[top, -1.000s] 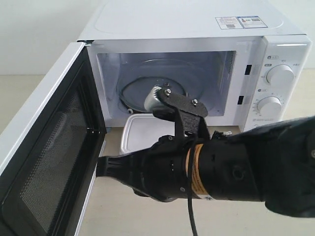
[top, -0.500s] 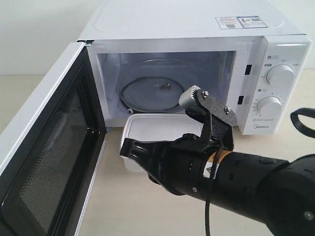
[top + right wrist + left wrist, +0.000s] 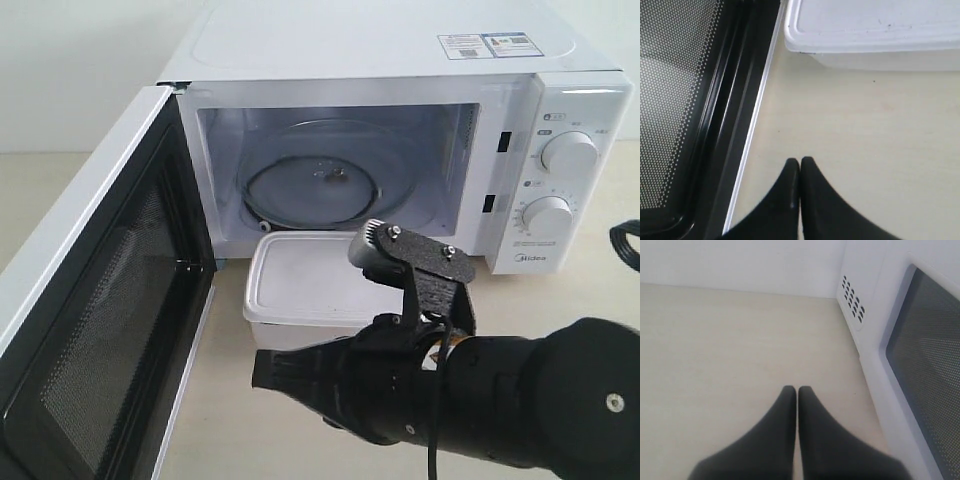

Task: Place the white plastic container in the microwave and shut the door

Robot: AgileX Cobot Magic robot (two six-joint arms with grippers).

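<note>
The white plastic container [image 3: 300, 280] sits lidded on the table just in front of the microwave [image 3: 380, 50], whose door [image 3: 100, 300] is swung wide open to the left. My right gripper [image 3: 262, 368] is shut and empty, low over the table in front of the container and pointing toward the door. In the right wrist view its tips [image 3: 800, 161] hover above bare table, apart from the container [image 3: 875, 25] and beside the door's black inner frame [image 3: 725, 125]. My left gripper [image 3: 797, 389] is shut and empty, close to the door's outer face [image 3: 920, 365].
The cavity holds only the glass turntable [image 3: 310, 185]. Two round dials [image 3: 568, 152] sit on the right panel. The right arm's bulky black body [image 3: 520, 400] fills the lower right foreground. The open door blocks the table's left side. Side vents [image 3: 854, 302] show by the left gripper.
The right arm has pulled back from the cavity mouth toward the right and dropped lower, uncovering most of the container. The gripper stayed shut. Container and door have not moved.
</note>
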